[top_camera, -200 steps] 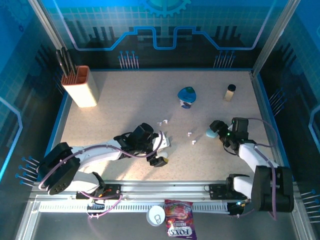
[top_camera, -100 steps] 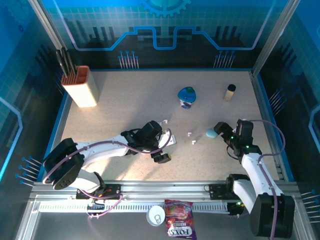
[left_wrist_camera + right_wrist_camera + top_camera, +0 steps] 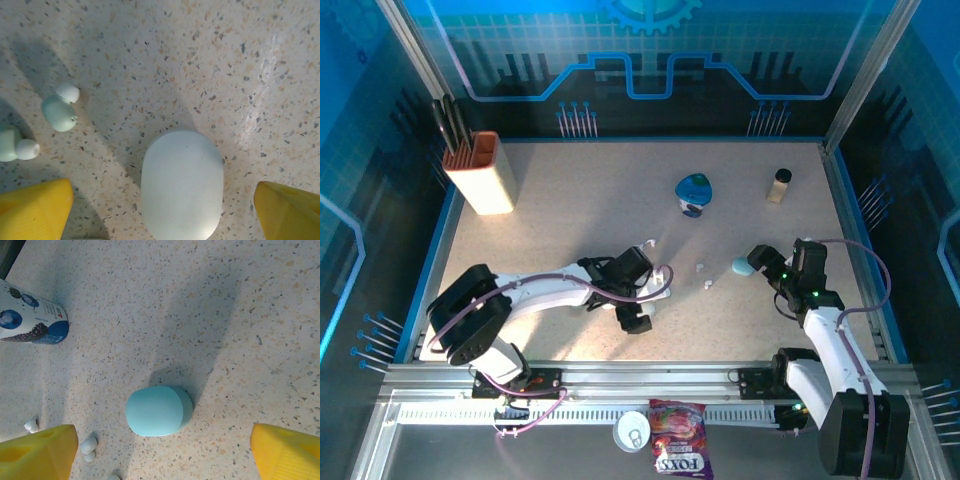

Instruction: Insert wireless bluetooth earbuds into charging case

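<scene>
Earbuds lie loose on the table, outside both sets of jaws. The left gripper gapes wide over a white case, two pale earbuds just beside it; the right gripper gapes likewise over a teal case. Both lids seem shut. Pinching such smooth pebbles could squirt them sideways, scattering the nearby earbuds.

You see the right gripper wide open. Between its yellow fingers, slightly ahead of the tips, lies a teal case, touching neither. Small pale earbuds lie just beside the left-hand finger, and a printed cup stands well ahead of it.
</scene>
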